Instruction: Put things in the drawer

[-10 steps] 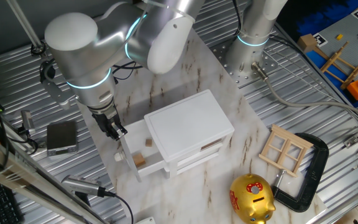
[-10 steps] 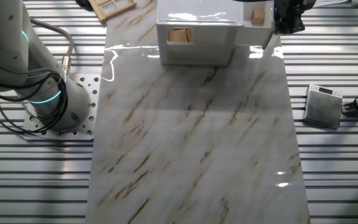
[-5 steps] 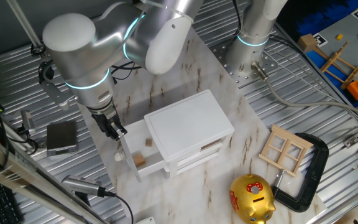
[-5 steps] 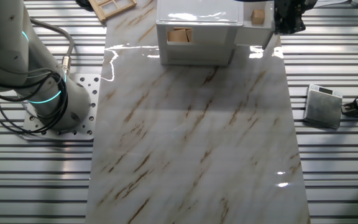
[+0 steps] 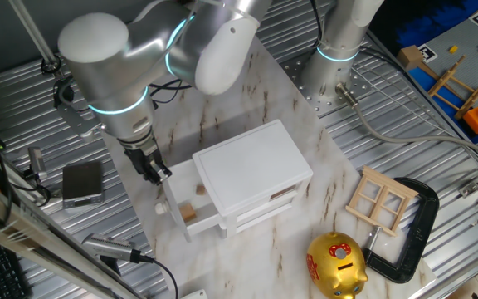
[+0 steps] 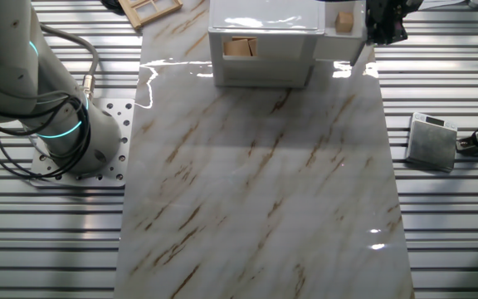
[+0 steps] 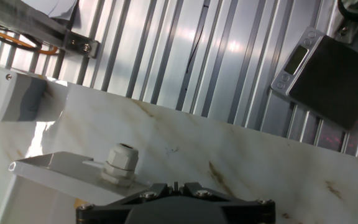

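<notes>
The white cabinet [image 5: 251, 170] stands on the marble board. Its top drawer [image 5: 181, 223] is pulled out to the left, with the round knob [image 5: 161, 209] on its front. Two tan wooden cubes [image 5: 197, 191] [image 5: 187, 214] lie inside it. In the other fixed view one cube [image 6: 344, 22] shows in the open drawer. My gripper [image 5: 158, 172] hangs just above and beside the drawer's front edge, with its jaws together and nothing between them. The hand view shows the knob [image 7: 120, 163] and the drawer front just below my shut fingertips [image 7: 176, 186].
A grey scale [image 5: 83, 183] lies left of the board and also shows in the hand view [image 7: 328, 74]. A pale wooden window frame [image 5: 380, 199], a black clamp [image 5: 413, 224] and a gold piggy bank [image 5: 336, 264] sit right of the cabinet. The arm's base [image 5: 338, 58] is behind it.
My gripper has stayed by the drawer front. The drawer and the cubes have not moved.
</notes>
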